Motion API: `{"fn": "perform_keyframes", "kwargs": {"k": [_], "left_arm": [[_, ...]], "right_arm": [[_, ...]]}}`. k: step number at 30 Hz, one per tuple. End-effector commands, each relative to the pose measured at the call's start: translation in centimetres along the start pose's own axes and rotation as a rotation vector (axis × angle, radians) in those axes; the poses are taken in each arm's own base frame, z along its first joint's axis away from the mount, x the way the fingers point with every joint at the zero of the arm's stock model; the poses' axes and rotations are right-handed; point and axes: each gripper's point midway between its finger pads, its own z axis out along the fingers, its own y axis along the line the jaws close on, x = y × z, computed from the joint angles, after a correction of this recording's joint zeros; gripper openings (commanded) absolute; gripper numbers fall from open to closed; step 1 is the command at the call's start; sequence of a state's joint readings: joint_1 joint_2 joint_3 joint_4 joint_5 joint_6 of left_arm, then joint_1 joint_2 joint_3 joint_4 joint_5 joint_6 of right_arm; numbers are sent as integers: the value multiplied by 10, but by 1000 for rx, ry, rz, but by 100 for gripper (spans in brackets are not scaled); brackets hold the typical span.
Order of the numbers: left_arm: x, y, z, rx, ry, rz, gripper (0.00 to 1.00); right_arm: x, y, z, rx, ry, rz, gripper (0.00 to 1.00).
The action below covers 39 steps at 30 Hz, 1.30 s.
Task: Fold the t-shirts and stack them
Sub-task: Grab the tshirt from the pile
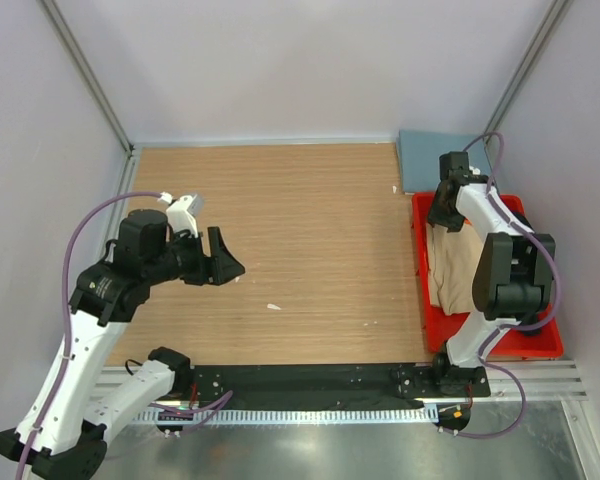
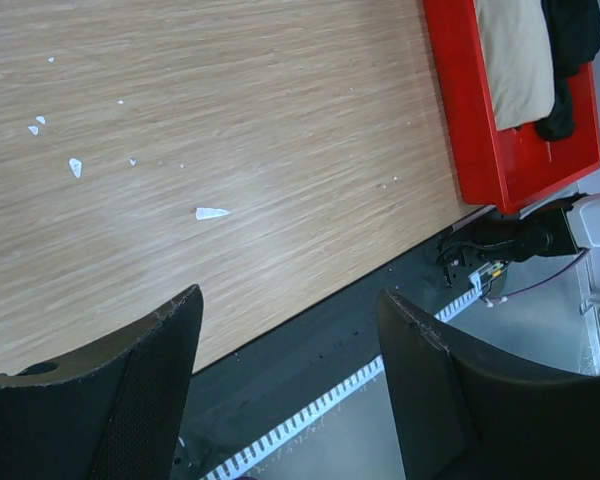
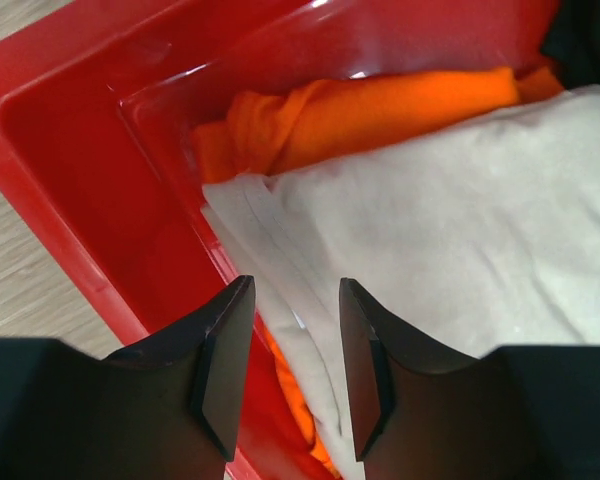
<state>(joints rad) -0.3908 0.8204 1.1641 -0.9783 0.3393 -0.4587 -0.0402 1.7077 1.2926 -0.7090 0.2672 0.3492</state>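
T-shirts are found mostly in the red bin at the right edge of the table. The tan t-shirt lies uppermost. The orange t-shirt is bunched beneath and beyond it against the bin's wall, and the black t-shirt is seen crumpled at one end of the bin. The slate blue-grey t-shirt is laid flat at the table's far right corner, just beyond the bin, and appears to be folded already.

The right gripper is lowered into the bin. Its jaws are drawn about halfway together astride a doubled edge of the tan t-shirt. Cloth is seen between the fingers, but whether it is actually clamped cannot be told from the wrist view. The left gripper is held above the table's left side, well apart from the bin, with its fingers spread wide and nothing between them.

The step in hand is judged to be the taking of the tan t-shirt out of the bin for folding. A firm pinch on that shirt alone is called for next, so that the orange one is not dragged along. The shirt must then be lifted over the bin's wall and carried to the wood. There a second corner would have to be taken by the left gripper so that the cloth can be spread.
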Motion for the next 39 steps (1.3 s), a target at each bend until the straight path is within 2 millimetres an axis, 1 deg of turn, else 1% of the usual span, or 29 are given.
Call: {"fn": "perform_keyframes", "kwargs": {"k": [1, 5, 6, 8, 14, 15, 16, 17, 18, 21, 22, 24, 25, 26, 27, 28, 29, 30, 31, 32, 33, 34, 35, 36, 37, 38, 39], "left_arm": [[-7, -5, -12, -2, -23, 38, 71], [-7, -3, -12, -14, -19, 34, 75], [-7, -3, -12, -15, -18, 33, 75], [-7, -4, -12, -12, -14, 32, 74], [-7, -4, -12, -13, -10, 32, 74], [-7, -4, -13, -14, -9, 32, 74], [-6, -4, -13, -14, -6, 31, 73], [-7, -5, -13, -12, -8, 32, 73], [-7, -5, -14, -12, -8, 32, 73], [-8, -5, -12, -13, -6, 30, 73], [-9, -6, -13, -10, -9, 31, 73], [-10, -7, -12, -8, -7, 32, 71], [-11, -7, -12, -7, -9, 33, 71], [-11, -7, -12, -8, -10, 30, 71], [-11, -6, -12, -11, -8, 29, 70], [-12, -7, -13, -8, -15, 27, 70], [-12, -7, -13, -8, -16, 24, 69], [-13, -6, -12, -17, -20, 20, 68], [-12, -5, -12, -23, -18, 16, 68], [-12, -3, -12, -30, -21, 12, 67], [-12, -3, -12, -34, -23, 5, 66], [-13, -1, -11, -44, -26, 0, 66], [-13, 0, -11, -51, -28, -6, 66], [-12, 2, -11, -62, -25, -14, 65], [-13, 4, -11, -78, -26, -22, 64], [-14, 5, -13, -94, -25, -29, 63], [-15, 7, -15, -107, -32, -33, 61]], "right_arm": [[-30, 15, 4, -60, -87, -42, 46], [-29, 19, 10, -65, -72, -63, 45], [-27, 18, 12, -61, -66, -66, 43], [-24, 14, 17, -35, -52, -70, 42], [-19, 10, 21, -10, -38, -75, 21], [-20, 8, 20, -4, -39, -74, 15], [-21, 7, 17, 3, -40, -72, 12], [-24, 6, 14, 10, -48, -64, 2], [-27, 4, 7, 13, -60, -61, 1], [-31, 1, 0, 17, -85, -51, 1], [-34, -6, -4, 53, -99, -42, 1], [-43, -13, -17, 83, -121, -21, 1], [-49, -19, -25, 110, -146, -9, 1], [-58, -26, -38, 145, -167, 4, 1], [-70, -39, -54, 200, -220, 41, 1], [-90, -45, -76, 225, -285, 74, 1], [-98, -52, -92, 247, -319, 93, 1], [-111, -57, -111, 255, -374, 121, 1], [-139, -59, -150, 242, -482, 167, 1], [-154, -61, -173, 259, -547, 184, 1], [-167, -53, -194, 239, -600, 186, 1], [-194, -43, -244, 172, -717, 225, 1], [-205, -29, -257, 140, -750, 218, 1], [-210, 2, -286, 56, -810, 189, 1], [-226, 11, -336, -28, -919, 210, 1], [-236, 42, -350, -144, -953, 180, 1], [-232, 75, -379, -266, -995, 163, 1]]}}
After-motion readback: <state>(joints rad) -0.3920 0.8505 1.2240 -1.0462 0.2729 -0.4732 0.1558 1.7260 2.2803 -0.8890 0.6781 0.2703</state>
